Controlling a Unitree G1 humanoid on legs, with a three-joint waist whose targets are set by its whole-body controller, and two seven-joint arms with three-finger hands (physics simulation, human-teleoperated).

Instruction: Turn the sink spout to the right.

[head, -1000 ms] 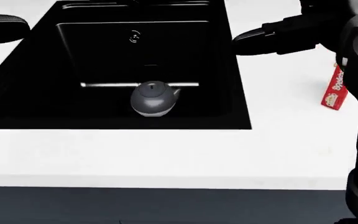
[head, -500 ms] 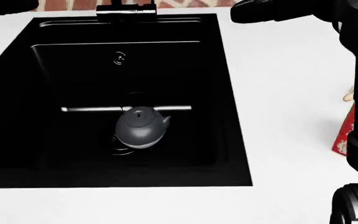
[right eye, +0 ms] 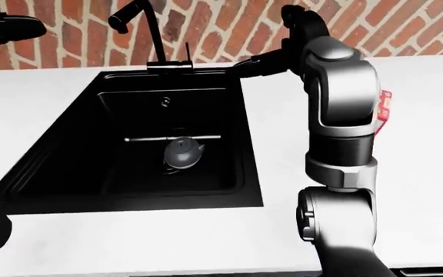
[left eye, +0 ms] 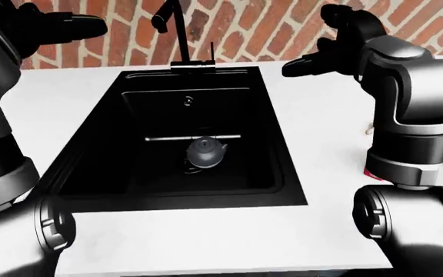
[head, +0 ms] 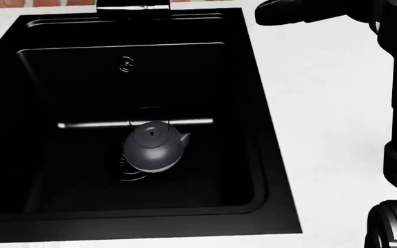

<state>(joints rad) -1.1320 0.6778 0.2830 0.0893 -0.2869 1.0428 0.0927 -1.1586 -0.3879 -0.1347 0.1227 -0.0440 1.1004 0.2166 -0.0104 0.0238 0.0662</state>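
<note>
The black sink spout (left eye: 178, 32) stands at the top edge of the black sink (left eye: 277, 124), against the brick wall. Its curved head (left eye: 159, 23) hangs to the left of its stem. A thin lever (left eye: 211, 51) rises from the faucet base. My right hand (left eye: 294, 68) is open, fingers stretched leftward, over the counter to the right of the faucet base and apart from it. My left hand (left eye: 91, 24) is open at the top left, left of the spout and apart from it.
A grey kettle (head: 154, 148) sits on the sink floor over the drain. A red box (right eye: 383, 109) stands on the white counter (left eye: 321, 133) behind my right arm. The brick wall (left eye: 245, 29) closes the top of the eye views.
The head view has shifted: the sink now sits lower and larger, so the camera moved. My right hand is still near the top of the head view. The kettle has not moved.
</note>
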